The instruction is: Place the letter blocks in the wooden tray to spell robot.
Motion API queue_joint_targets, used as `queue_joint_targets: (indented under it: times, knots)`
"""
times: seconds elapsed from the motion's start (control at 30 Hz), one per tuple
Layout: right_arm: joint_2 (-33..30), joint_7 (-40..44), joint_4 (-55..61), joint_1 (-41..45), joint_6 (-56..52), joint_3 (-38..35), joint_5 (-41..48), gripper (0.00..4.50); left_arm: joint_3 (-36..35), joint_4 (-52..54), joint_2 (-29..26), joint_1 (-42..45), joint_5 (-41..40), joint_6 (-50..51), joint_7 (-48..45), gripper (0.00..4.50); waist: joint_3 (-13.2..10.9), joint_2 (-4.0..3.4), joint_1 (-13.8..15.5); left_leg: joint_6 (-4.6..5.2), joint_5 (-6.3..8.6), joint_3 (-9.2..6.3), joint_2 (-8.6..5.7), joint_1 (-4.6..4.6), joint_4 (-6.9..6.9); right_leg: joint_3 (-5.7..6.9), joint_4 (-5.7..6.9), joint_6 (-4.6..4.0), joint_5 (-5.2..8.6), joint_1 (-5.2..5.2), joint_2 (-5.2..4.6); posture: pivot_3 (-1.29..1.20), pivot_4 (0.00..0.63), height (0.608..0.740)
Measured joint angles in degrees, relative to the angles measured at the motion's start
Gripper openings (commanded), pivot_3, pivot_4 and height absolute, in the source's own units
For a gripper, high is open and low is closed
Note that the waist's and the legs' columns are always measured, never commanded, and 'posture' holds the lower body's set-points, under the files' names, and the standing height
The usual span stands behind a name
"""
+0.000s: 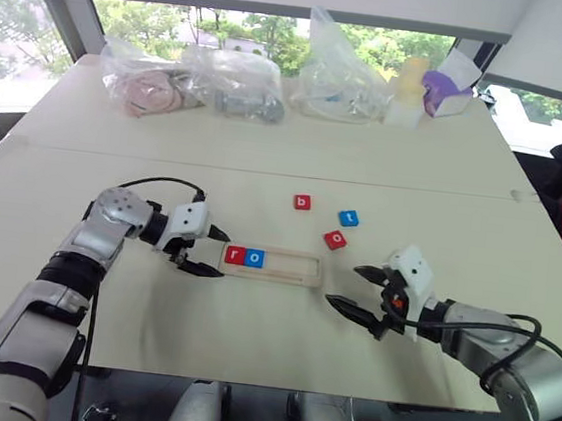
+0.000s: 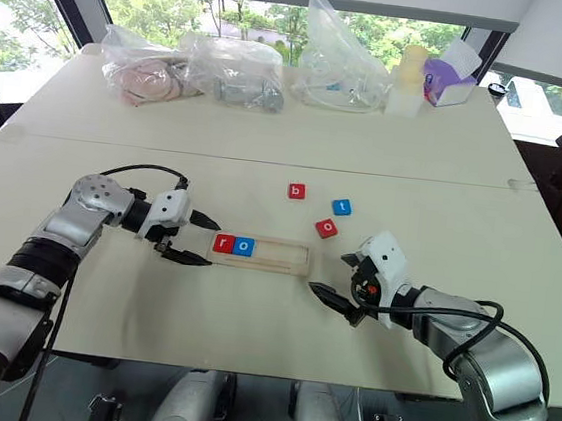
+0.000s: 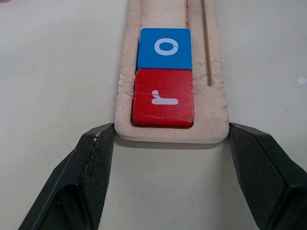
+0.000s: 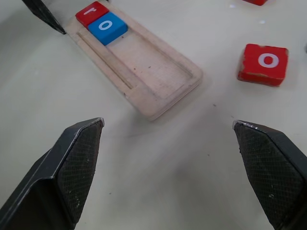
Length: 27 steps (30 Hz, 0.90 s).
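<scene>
The wooden tray [image 1: 290, 266] lies on the table in front of me, with a red r block [image 1: 235, 256] and a blue o block [image 1: 255, 258] side by side at its left end. My left gripper [image 1: 212, 253] is opening around that end of the tray, one finger at each corner [image 3: 103, 143]. Loose on the table beyond the tray's right end lie a red b block [image 1: 303, 202], a blue t block [image 1: 349, 218] and a red o block [image 1: 335, 239]. My right gripper [image 1: 342, 285] hovers open and holds nothing, just right of the tray and in front of the red o block [image 4: 263, 63].
Along the far edge of the table sit clear plastic bags [image 1: 194, 86] with odds and ends, a pale bottle [image 1: 409, 91] and a purple-and-white box [image 1: 446, 92]. Bare tabletop [image 1: 249, 328] stretches from the tray to the table's front edge.
</scene>
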State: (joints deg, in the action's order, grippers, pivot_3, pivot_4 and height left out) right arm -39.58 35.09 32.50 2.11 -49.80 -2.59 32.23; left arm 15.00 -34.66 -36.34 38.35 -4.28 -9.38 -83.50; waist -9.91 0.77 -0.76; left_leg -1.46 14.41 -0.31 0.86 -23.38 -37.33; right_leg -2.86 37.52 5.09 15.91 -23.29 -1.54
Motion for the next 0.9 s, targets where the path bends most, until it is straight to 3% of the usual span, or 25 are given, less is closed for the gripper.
queue_joint_targets:
  times: [0.07, 0.1, 0.37, 0.57, 0.63, 0.7, 0.77, 0.9]
  knots:
    - [0.2, -0.4, 0.0, 0.0, 0.0, 0.0, 0.0, 4.5, -0.1, 0.0, 0.1, 0.0, 0.0, 0.0, -0.1, 4.15, 0.0, 0.0, 0.0, 0.0, 0.0, -0.01, 0.01, 0.0, 0.0, 0.0, 0.0, 0.0, 0.0, 0.0, 0.0, 0.0, 0.15, 0.735]
    - [0.2, -0.6, 0.0, 0.0, 0.0, 0.0, 0.1, 4.5, -0.1, 0.1, 0.1, 0.0, 0.0, 0.0, 0.0, 4.48, 0.0, 0.0, 0.0, 0.0, 0.0, -0.01, 0.01, 0.0, 0.0, 0.0, 0.0, 0.01, 0.0, 0.0, 0.0, 0.0, 0.15, 0.735]
    - [-0.1, -0.2, -0.3, 2.0, -0.1, -0.1, 0.4, 4.5, -1.8, 6.9, -0.4, -4.2, -0.3, 3.4, 2.8, 4.48, 0.0, 0.0, 0.0, 0.01, 0.0, -0.02, 0.02, 0.01, 0.0, -0.01, 0.0, 0.03, 0.0, 0.01, -0.02, 0.0, 0.15, 0.735]
    - [0.8, -0.2, -3.9, 8.3, -0.1, -0.4, 0.5, 4.5, -4.5, 17.7, -6.8, -10.4, -3.4, 12.0, 2.6, 4.48, 0.0, 0.08, -0.5, 0.01, 0.0, -0.02, 0.1, 0.0, 0.07, 0.0, 0.03, 0.03, -0.01, -0.08, 0.02, 0.0, 0.15, 0.735]
    - [3.5, -2.2, -5.4, 11.2, -1.3, -0.3, 0.5, 4.5, -6.1, 21.1, -10.3, -12.1, -5.0, 15.9, 2.0, 4.48, 0.0, 0.08, -0.6, 0.01, 0.0, -0.02, 0.12, 0.01, 0.09, 0.0, 0.1, 0.02, -0.01, -0.12, 0.02, 0.0, 0.15, 0.735]
    - [10.0, -7.4, -8.3, 17.5, -5.0, 0.4, 0.4, 4.5, -9.7, 24.8, -12.1, -12.9, -9.8, 24.8, 2.4, 4.48, -0.1, 0.12, -0.9, 0.0, 0.0, -0.03, 0.13, 0.01, 0.02, -0.01, 0.29, 0.0, 0.0, -0.18, 0.02, 0.0, 0.15, 0.735]
    - [20.2, -15.2, -14.0, 26.5, -9.1, 1.8, -1.0, 4.5, -15.2, 28.3, -11.5, -11.0, -16.6, 35.3, 5.8, 4.48, -0.2, 0.22, -1.4, -0.03, -0.02, -0.08, 0.12, 0.0, -0.08, 0.0, 0.52, -0.01, 0.0, -0.26, 0.02, 0.0, 0.15, 0.735]
    - [26.3, -21.9, -26.5, 34.7, -7.5, 6.4, -7.1, 4.5, -23.3, 35.1, -9.7, -8.0, -24.0, 44.3, 13.6, 4.48, -0.1, 0.25, -1.4, -0.03, -0.03, -0.06, -0.03, 0.01, -0.04, 0.02, 0.48, 0.04, 0.01, -0.2, -0.1, 0.0, 0.15, 0.735]
